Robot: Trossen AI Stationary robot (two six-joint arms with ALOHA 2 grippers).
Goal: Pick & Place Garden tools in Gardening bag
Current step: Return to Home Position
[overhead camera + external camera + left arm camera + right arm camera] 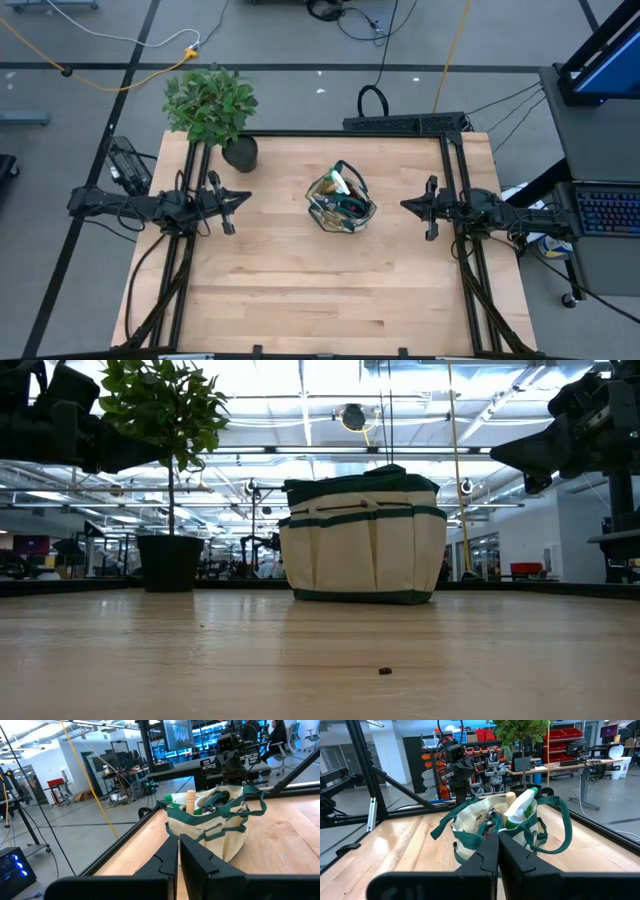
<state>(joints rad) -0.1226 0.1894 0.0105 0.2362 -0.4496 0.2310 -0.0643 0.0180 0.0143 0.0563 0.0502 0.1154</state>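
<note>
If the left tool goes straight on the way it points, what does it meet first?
Most likely the round tan fabric bag with dark green trim, directly ahead of the left tool; its height against the bag's rim is unclear.

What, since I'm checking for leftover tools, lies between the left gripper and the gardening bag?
Nothing: the high view shows only bare table between the left gripper and the gardening bag; the left wrist view agrees.

Ahead of your left gripper (178, 840): bag (210, 827) matt cream cloth, green woven trim | tool handle (190, 801) smooth bare wood | table (280, 835) beneath pale wood, slight sheen
</note>
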